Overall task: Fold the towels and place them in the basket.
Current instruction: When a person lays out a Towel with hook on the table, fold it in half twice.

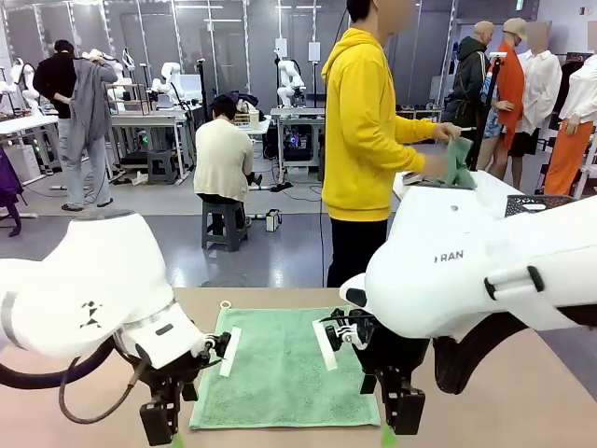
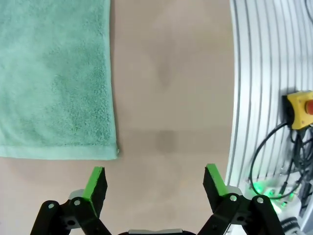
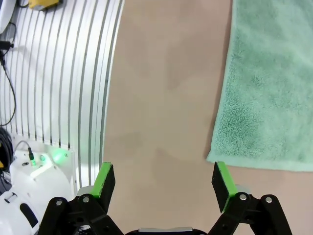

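Your green towel (image 1: 284, 364) lies flat and unfolded on the brown table (image 1: 522, 411), centred between the two arms. Its white loop (image 1: 225, 304) sits at the far-left corner.

Your left gripper (image 1: 160, 431) hangs just off the towel's near-left corner. Its jaws are spread wide and hold nothing. In the left wrist view, the gripper (image 2: 156, 183) hovers over bare table (image 2: 171, 98). The towel (image 2: 54, 73) fills the upper left, and its corner sits just above the left pad without touching it. A ribbed metal rail (image 2: 264, 73) runs down the right, with a yellow box with a red button (image 2: 299, 110) beside it.

Your right gripper (image 1: 403, 420) is at the near-right corner, also wide open and empty. In the right wrist view, the gripper (image 3: 164, 183) is over bare table (image 3: 161, 98). The towel's (image 3: 269, 83) corner sits just above the right pad, with a gap between them.

The person in a yellow hoodie (image 1: 368, 121) stands at the far side, turned toward a white side table. Their hand (image 1: 446, 133) holds a second green cloth (image 1: 457, 163).

The dark mesh basket (image 1: 536, 201) sits behind your right arm, partly hidden and well apart from the towel. You can't tell what's inside it.
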Robot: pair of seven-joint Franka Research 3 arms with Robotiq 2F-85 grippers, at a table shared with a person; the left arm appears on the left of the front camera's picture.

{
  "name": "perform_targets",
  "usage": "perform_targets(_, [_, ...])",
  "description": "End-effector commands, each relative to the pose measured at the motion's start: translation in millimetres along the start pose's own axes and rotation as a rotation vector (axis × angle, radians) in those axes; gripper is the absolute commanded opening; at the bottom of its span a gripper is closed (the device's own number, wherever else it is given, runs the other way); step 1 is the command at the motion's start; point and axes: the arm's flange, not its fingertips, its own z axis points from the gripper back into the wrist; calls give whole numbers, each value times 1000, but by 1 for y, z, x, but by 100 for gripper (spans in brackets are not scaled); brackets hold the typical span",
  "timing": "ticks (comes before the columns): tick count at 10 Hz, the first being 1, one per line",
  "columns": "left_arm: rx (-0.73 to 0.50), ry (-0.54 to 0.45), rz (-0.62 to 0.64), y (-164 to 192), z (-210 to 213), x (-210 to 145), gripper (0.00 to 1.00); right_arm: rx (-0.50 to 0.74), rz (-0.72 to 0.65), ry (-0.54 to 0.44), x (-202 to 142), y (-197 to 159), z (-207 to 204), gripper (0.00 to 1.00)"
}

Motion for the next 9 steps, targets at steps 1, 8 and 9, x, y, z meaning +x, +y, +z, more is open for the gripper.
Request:
perform_targets(1, [30, -7, 45, 3, -7, 9, 100, -22, -55, 18, 1, -7, -15, 100])
perform_targets(8, [98, 21, 66, 17, -41, 9, 100, -79, -89, 81, -6, -29, -56, 100])
perform_targets(9, [100, 21, 70, 18, -42, 7, 100, -82, -112, 90, -9, -33, -60, 100])
